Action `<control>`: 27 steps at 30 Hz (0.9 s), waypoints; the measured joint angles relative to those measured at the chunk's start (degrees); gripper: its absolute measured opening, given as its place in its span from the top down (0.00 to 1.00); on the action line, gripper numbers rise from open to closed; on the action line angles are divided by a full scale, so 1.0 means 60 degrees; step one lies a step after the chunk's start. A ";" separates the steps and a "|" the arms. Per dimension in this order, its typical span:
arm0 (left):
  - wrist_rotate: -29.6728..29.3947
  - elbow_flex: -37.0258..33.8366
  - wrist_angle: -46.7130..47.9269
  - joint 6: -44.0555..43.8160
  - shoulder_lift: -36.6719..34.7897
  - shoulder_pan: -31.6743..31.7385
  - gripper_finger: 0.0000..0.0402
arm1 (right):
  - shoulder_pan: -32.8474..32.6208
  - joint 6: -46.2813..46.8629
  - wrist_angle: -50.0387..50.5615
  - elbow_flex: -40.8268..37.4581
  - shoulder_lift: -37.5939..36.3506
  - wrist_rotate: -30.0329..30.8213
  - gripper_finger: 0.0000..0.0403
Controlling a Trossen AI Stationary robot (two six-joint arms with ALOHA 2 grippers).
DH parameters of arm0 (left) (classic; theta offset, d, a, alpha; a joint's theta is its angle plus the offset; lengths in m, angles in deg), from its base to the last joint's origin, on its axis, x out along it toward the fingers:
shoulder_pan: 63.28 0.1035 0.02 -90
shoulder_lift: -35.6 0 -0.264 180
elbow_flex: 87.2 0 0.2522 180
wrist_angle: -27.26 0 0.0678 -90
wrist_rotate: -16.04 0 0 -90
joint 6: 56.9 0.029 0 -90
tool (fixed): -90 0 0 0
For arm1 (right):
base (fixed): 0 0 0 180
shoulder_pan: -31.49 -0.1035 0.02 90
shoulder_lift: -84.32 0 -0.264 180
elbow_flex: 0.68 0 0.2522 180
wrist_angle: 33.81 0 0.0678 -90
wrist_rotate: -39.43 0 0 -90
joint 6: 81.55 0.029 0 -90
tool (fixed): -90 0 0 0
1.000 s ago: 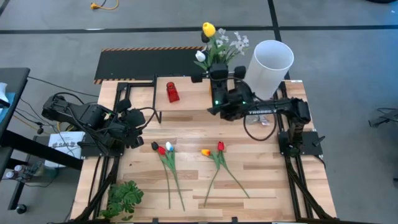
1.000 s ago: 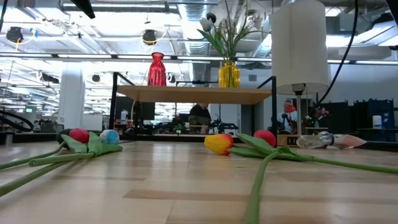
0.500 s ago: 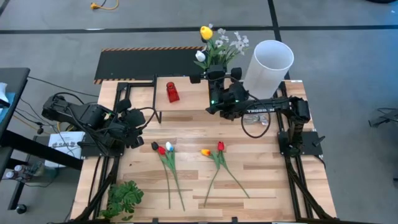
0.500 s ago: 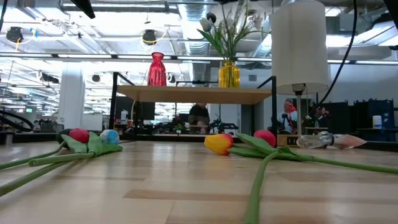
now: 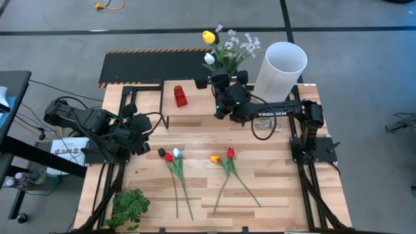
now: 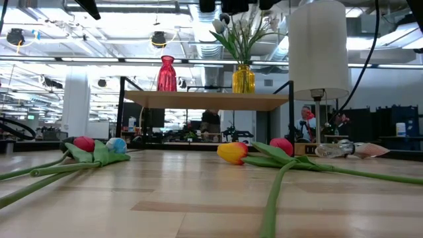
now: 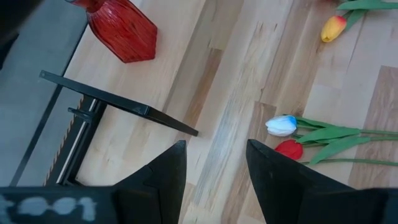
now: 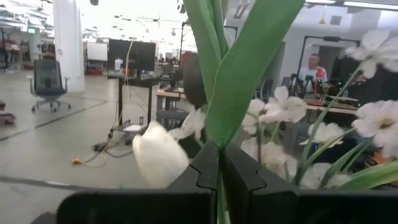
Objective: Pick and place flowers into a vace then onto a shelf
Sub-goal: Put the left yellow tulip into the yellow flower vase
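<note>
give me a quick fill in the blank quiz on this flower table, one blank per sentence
1. The yellow vase with the flowers in it stands on the ____.
2. The right gripper is shut on a green ____ of that bouquet.
3. The vase standing empty on the shelf is ____ in colour.
4. The left gripper is open over the table and holds ____.

Missing words: shelf; stem; red; nothing
</note>
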 joint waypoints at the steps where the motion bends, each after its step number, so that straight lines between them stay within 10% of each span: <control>1: 0.0000 0.0000 0.0000 -0.0002 0.0000 -0.0002 0.61 | 0.0019 0.0221 0.0273 0.0000 0.0000 -0.0001 1.00; 27: 0.0007 0.0000 0.0004 -0.0002 0.0000 0.0002 0.61 | 0.0057 0.3408 0.3692 0.0000 0.0000 0.1611 0.95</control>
